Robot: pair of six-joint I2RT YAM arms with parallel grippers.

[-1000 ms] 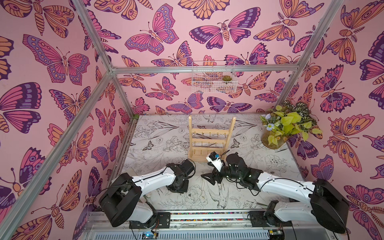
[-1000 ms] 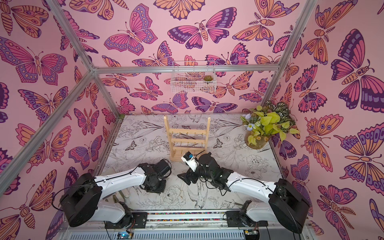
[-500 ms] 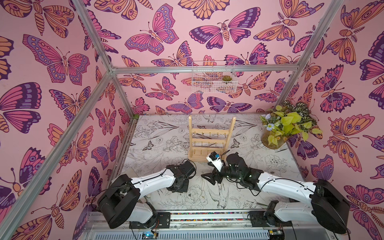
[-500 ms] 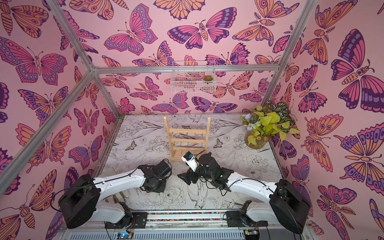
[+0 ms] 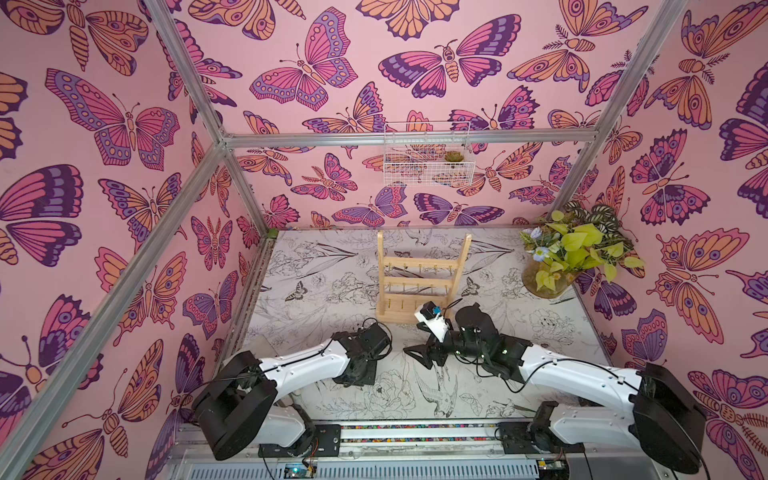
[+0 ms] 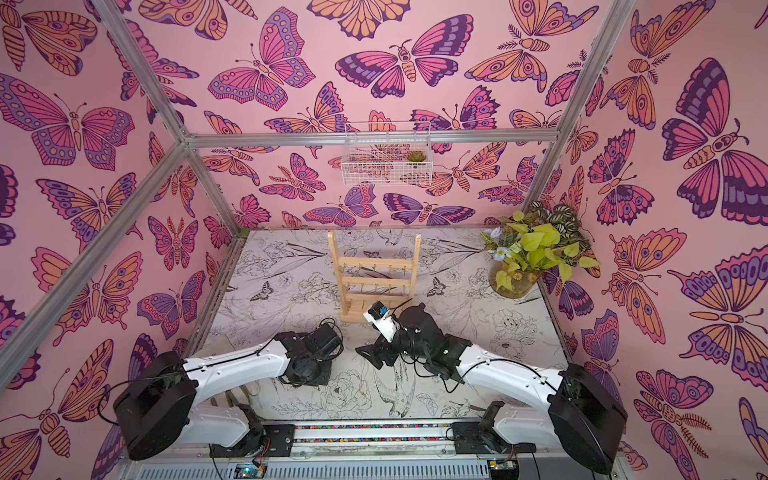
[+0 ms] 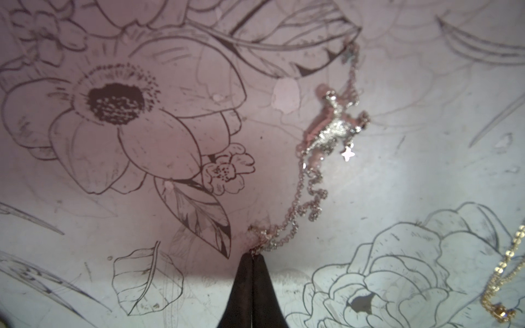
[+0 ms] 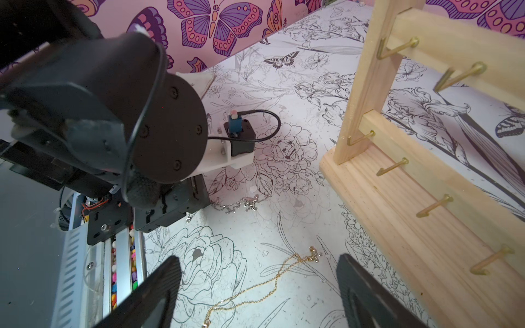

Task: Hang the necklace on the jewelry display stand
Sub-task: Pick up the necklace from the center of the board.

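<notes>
The left jaws are pinched shut on the tip of a silver necklace (image 7: pixel 331 132), so slipping may be expected, and it could be hung instead of the gold necklace (image 8: pixel 277 279). That necklace lies flat on the surface (image 8: pixel 306 215) in front of the wide-spread right jaws, near the stand (image 8: pixel 397 204). Counted: two necklaces, one stand, three bars (image 5: pixel 419 263).
</notes>
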